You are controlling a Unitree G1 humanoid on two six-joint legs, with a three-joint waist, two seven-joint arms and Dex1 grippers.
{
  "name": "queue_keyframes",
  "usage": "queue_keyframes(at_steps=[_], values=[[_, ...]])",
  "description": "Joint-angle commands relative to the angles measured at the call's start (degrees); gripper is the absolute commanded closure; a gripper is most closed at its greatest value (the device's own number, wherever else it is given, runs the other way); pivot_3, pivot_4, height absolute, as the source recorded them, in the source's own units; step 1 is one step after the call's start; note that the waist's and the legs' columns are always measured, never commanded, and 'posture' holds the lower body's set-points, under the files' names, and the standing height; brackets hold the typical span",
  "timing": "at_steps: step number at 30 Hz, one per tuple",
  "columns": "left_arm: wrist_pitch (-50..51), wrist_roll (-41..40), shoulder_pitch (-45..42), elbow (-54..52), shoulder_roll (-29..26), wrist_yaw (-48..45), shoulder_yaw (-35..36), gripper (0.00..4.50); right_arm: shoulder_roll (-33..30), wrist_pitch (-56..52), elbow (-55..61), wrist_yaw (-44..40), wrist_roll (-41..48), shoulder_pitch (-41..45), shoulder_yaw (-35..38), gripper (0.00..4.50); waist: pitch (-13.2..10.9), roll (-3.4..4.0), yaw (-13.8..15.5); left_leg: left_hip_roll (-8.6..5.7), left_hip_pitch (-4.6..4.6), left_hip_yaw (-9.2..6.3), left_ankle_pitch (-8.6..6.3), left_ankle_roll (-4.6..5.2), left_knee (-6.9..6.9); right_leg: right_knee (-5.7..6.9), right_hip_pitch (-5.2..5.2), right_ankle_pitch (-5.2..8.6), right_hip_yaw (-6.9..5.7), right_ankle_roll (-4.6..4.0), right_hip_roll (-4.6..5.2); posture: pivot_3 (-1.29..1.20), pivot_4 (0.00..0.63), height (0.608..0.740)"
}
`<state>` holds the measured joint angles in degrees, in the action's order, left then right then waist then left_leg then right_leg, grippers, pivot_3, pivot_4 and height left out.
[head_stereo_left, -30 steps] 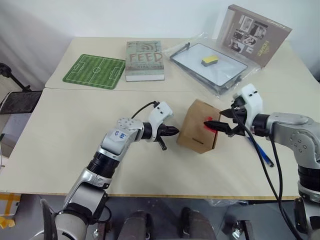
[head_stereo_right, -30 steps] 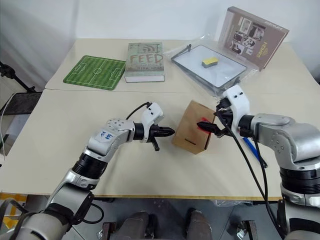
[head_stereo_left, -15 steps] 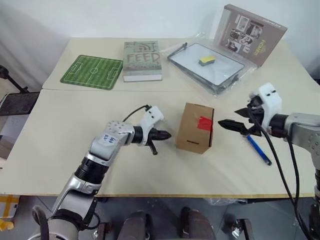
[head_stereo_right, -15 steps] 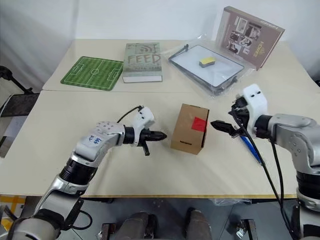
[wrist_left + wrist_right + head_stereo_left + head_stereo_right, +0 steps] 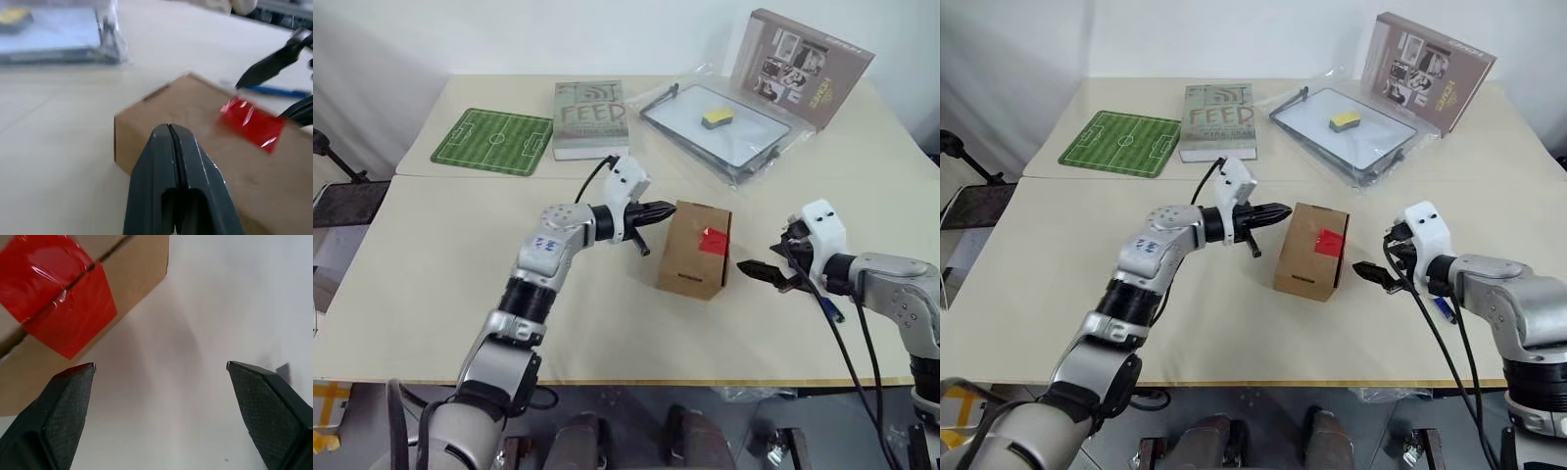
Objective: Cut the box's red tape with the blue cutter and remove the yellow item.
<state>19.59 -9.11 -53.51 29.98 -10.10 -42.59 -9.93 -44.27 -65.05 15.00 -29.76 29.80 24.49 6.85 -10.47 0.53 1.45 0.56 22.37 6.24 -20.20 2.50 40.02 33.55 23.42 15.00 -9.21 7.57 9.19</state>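
The brown box (image 5: 690, 257) stands mid-table with the red tape (image 5: 713, 241) across the flap seam on its right face. My left gripper (image 5: 651, 211) is shut and empty, its tip close by the box's upper left corner (image 5: 146, 105); I cannot tell whether it touches. To the right of the box my right gripper (image 5: 756, 269) is open and empty, a short gap from the taped face (image 5: 58, 313). The blue cutter (image 5: 1443, 309) lies on the table beneath the right gripper, partly hidden by it. The yellow item is on the bagged white board.
At the back stand a green soccer-field mat (image 5: 493, 140), a book (image 5: 591, 117), a bagged white board (image 5: 724, 132) with a yellow sponge block (image 5: 717, 118) and a printed picture box (image 5: 800, 61). The table's front edge (image 5: 626, 380) is near.
My left gripper rose and moved forward to the box's upper left corner. My right gripper drew back from the taped face to the right and sank. The box went from tilted to standing flat.
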Motion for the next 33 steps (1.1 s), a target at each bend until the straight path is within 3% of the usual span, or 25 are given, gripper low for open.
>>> queue_keyframes(at_steps=[1, 10, 17, 26, 33], values=[[-5.0, 3.4, -1.2, 3.7, -1.2, -1.3, -1.6, 4.5, 1.5, 1.8, 0.5, 1.4, -1.7, 1.3, -1.1, 0.02, 0.0, 0.0, 0.0, 0.02, 0.01, 0.0, 0.0, 0.0, 0.0, 0.01, 0.03, 0.0, 0.0, 0.0, 0.0, 0.0, 0.15, 0.74], [-1.9, 5.4, 3.7, -2.6, -5.3, -4.8, -3.3, 4.5, 3.7, 1.9, 1.0, 0.9, -2.1, 4.1, -2.9, 0.02, 0.0, 0.0, 0.0, 0.02, -0.01, 0.0, 0.01, -0.01, 0.01, 0.12, 0.07, 0.0, 0.05, 0.0, 0.0, 0.0, 0.15, 0.74], [8.1, 1.7, 7.9, -17.0, -4.6, -9.4, -5.2, 4.5, 3.4, -0.9, 5.1, -1.0, -0.3, 4.8, -4.8, 0.02, 0.0, 0.0, -0.1, 0.0, 0.04, -0.06, 0.01, 0.0, 0.02, 0.12, 0.07, 0.0, 0.02, 0.0, 0.01, 0.0, 0.15, 0.74], [24.8, -2.3, 15.8, -38.9, -11.7, -16.6, -10.9, 4.5, -0.2, -4.3, 11.7, -4.3, 1.6, 2.9, -4.7, 0.02, 0.0, 0.0, -0.1, 0.06, -0.05, -0.27, 0.01, -0.01, 0.04, 0.21, 0.09, 0.0, 0.16, -0.01, -0.01, 0.0, 0.15, 0.74], [27.9, -4.2, 16.1, -39.6, -13.0, -12.9, -5.8, 4.5, -3.3, -5.4, 15.2, -5.2, 2.4, -0.9, -3.3, 0.02, 0.0, 0.0, 0.0, 0.11, -0.03, -0.4, 0.02, -0.01, 0.15, 0.2, 0.06, 0.01, 0.2, -0.01, 0.04, 0.0, 0.15, 0.74]])
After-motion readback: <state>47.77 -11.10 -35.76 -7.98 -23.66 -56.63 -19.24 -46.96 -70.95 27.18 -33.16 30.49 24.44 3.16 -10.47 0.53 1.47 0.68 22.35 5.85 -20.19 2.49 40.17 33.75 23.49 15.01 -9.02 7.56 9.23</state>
